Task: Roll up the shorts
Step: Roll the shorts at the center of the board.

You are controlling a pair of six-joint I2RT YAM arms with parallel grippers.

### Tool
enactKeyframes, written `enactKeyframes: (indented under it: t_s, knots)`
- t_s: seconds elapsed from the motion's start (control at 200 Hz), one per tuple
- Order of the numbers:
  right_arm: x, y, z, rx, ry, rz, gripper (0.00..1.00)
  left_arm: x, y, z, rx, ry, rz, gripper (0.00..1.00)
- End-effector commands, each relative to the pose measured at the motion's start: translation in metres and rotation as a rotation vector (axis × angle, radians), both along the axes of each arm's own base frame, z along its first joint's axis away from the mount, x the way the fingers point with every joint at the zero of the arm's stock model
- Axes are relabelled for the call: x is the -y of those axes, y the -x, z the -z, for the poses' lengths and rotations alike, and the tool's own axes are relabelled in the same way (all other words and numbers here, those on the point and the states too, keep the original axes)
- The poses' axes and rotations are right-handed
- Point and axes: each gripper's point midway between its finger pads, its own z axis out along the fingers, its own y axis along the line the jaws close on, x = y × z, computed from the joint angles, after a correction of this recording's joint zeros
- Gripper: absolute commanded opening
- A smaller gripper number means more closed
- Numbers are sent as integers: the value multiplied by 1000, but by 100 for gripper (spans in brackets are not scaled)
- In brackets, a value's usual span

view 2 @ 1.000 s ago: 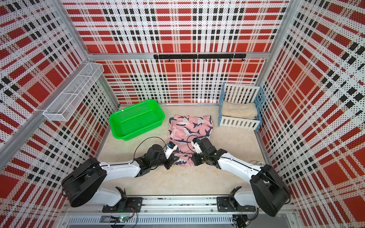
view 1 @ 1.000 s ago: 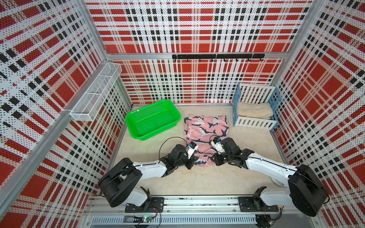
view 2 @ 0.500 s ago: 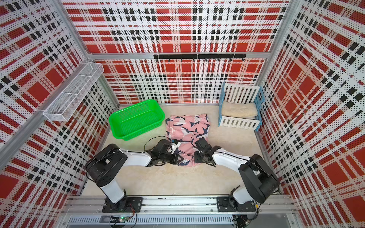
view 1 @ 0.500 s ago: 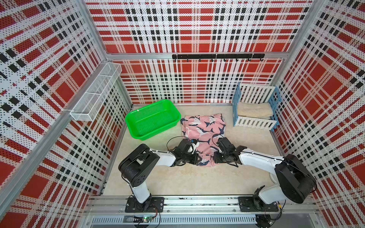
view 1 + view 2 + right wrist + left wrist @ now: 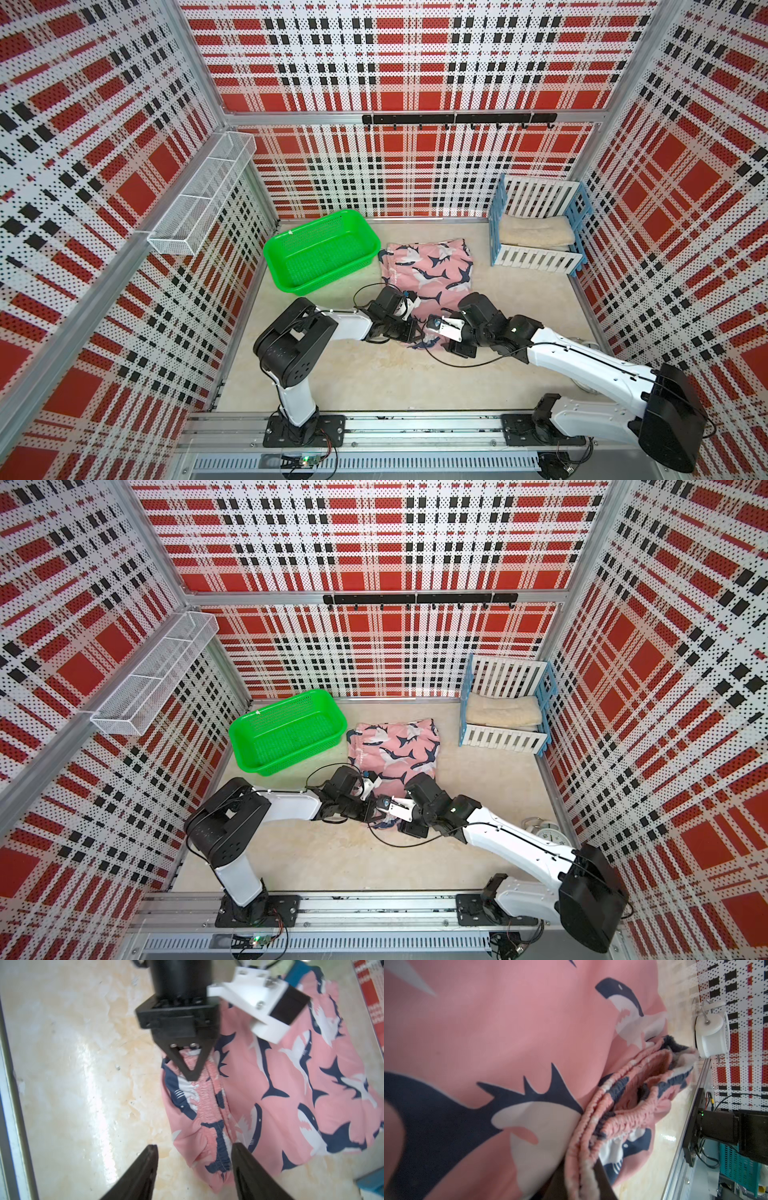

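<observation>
The pink shark-print shorts (image 5: pixel 428 270) (image 5: pixel 395 746) lie flat on the floor, and the elastic waistband is folded over at the near edge. My left gripper (image 5: pixel 579 1186) is shut on that waistband fold. The right wrist view shows the left gripper (image 5: pixel 191 1076) pinching the shorts (image 5: pixel 291 1095). My right gripper (image 5: pixel 194 1147) is open and faces the left one. One of its fingertips (image 5: pixel 236 1147) is over the waistband end, and the other is over bare floor. Both arms meet at the near edge of the shorts in both top views.
An empty green basket (image 5: pixel 324 257) sits just left of the shorts. At the back right, a blue-and-white slatted rack (image 5: pixel 536 262) holds a folded beige towel (image 5: pixel 534 232). A white alarm clock (image 5: pixel 546 833) stands near the right wall. A wire shelf (image 5: pixel 203 195) hangs on the left wall.
My right gripper has gone from shut to open and has let go of the waistband. The left gripper keeps its hold on the fold.
</observation>
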Motion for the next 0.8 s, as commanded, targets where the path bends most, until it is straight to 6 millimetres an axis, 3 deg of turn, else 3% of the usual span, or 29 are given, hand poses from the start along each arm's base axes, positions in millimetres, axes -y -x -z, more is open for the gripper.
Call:
enactKeyframes:
  t_s: [0.0,0.025,0.15,0.25,0.451,0.531,0.571,0.626,0.686,0.711,0.797]
  knots:
    - [-2,13,28,86,144,-251,80,-48,55,60,-231,-235,41,0]
    - [-4,13,32,95,150,-266,86,-49,56,61,-237,-238,46,0]
    - [-7,11,56,141,193,-302,89,-51,59,59,-245,-243,69,0]
    - [0,-8,69,216,271,-254,90,-56,58,56,-245,-240,70,0]
    - [5,-28,94,268,354,-195,82,-58,60,54,-249,-227,71,0]
    - [8,-33,102,259,372,-172,68,-58,56,49,-233,-216,63,0]
    - [9,-32,104,234,378,-167,50,-58,53,44,-216,-205,56,0]
    - [5,-27,100,193,352,-180,21,-61,44,37,-173,-199,29,10]
    - [1,-15,97,120,314,-222,5,-66,27,25,-106,-203,-16,22]
    - [0,-9,95,92,302,-235,0,-68,19,18,-66,-202,-31,26]
    - [-5,8,84,-48,239,-263,0,-73,-10,-12,107,-222,-83,38]
